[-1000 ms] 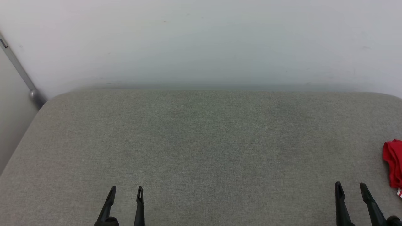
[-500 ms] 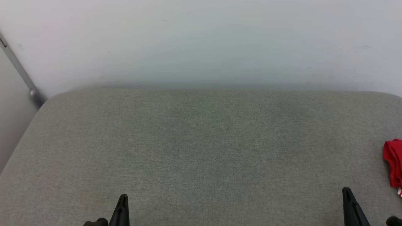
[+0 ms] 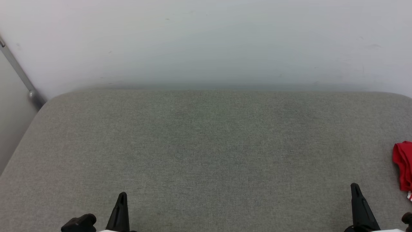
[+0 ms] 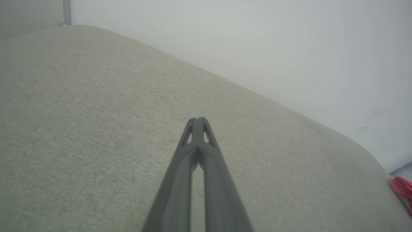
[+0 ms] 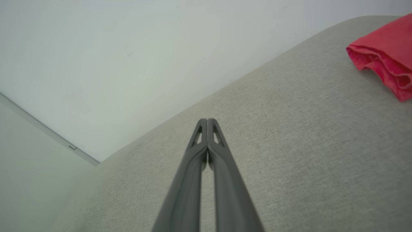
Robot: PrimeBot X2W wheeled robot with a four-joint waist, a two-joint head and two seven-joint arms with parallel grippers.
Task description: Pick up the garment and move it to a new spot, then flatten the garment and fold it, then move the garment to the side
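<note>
shirt (image 3: 403, 164) folded at far right edge of cushion (image 3: 206, 145), no hand on it. left gripper (image 3: 121, 197) and right gripper (image 3: 354, 188) both pinched closed, empty. picking, flattening, folding, moving aside all done.

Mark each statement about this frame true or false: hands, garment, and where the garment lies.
1. The left hand and the right hand are both shut and empty. True.
2. The visible part of the garment is folded, not spread flat. True.
3. The garment lies in the middle of the grey surface. False: it lies at the surface's right edge, partly out of the head view.
4. The right hand touches the garment. False: bare surface lies between them.
</note>
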